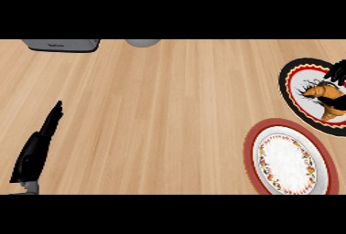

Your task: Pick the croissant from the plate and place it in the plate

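Golden croissant [326, 99] lying on my black-rimmed plate [292, 93] far right, red-rimmed plate [253, 151] sitting just beside it, nearer me

Croissant [326, 98] on far plate [292, 91].

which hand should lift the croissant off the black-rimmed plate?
Right. The right hand is already over the croissant on the black-rimmed plate; the left hand rests far across the counter.

Bare counter [169, 105] mid-scene, two plates crowding right, grey objects far edge
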Available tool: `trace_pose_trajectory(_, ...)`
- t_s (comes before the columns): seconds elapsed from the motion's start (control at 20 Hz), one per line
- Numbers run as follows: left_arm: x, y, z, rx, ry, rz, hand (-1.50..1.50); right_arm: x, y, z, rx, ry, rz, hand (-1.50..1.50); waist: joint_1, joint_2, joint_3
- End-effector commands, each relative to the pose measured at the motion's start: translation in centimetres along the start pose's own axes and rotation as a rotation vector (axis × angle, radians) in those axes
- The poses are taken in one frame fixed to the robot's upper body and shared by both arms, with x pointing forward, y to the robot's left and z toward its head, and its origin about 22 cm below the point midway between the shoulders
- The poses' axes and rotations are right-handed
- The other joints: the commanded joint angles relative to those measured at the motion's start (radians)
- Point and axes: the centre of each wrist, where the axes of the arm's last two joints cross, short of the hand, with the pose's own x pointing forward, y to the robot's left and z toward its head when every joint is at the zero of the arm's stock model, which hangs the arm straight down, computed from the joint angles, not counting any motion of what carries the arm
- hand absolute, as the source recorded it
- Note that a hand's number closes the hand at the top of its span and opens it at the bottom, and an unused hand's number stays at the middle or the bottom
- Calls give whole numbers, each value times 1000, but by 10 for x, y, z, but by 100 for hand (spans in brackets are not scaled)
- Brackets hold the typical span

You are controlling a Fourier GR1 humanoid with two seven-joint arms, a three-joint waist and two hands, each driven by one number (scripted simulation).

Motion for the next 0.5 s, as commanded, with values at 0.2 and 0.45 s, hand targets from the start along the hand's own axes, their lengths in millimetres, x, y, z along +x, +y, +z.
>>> trace_pose_trajectory(0.2,0,-14,-3,13,4,3,0,-4,10,1,-46,6,-120,-150,-8,-1,0)
trace_pose_trajectory(0.45,3,-10,6,2,6,12,0,6,-7,-5,-248,-16,-332,-150,-4,-4,1)
